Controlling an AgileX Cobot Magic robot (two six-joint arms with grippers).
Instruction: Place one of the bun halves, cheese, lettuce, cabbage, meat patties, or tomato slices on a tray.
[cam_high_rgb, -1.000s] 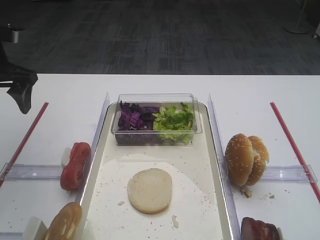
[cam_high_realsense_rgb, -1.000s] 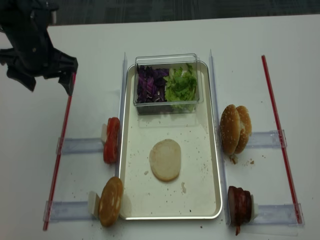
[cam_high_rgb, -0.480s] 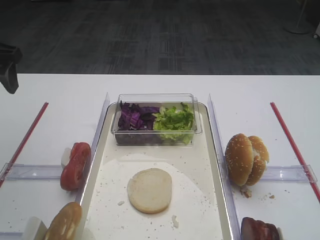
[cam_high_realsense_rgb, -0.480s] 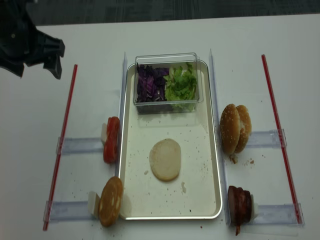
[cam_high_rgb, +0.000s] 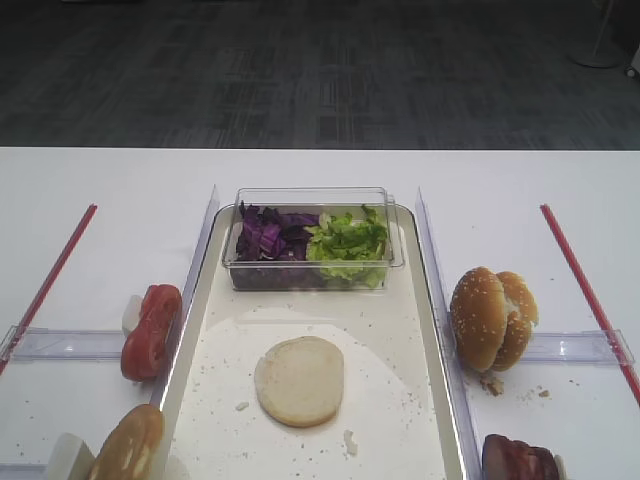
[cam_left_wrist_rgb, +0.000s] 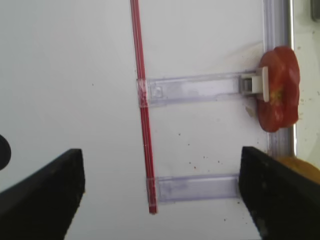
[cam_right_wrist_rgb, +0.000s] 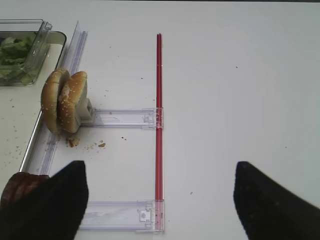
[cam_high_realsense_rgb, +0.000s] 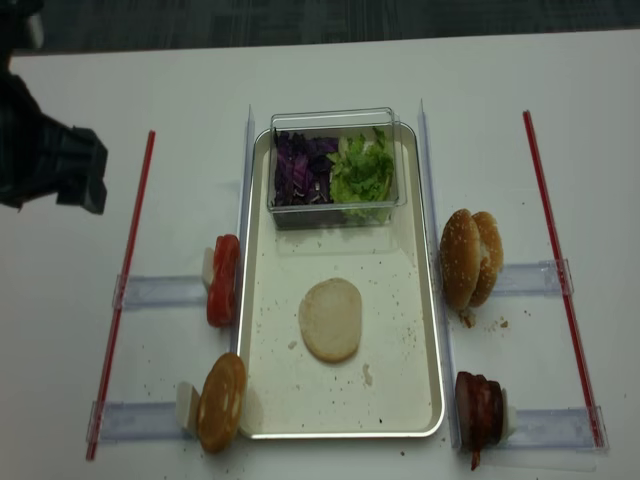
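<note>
left gripper (cam_left_wrist_rgb: 160, 192) over bare table, jaws wide apart, empty

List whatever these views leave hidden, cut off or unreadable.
- Meat patties: cut by the bottom edge in the exterior high view; the count is unclear.
- Glossy brown bun half: also clipped by that bottom edge.
- Left gripper: only the dark fingers show in its wrist view; the realsense view crops the arm at the left edge.
- Right gripper: absent from both high views.
- Clear tub: its bottom is hidden under cabbage and lettuce.
</note>
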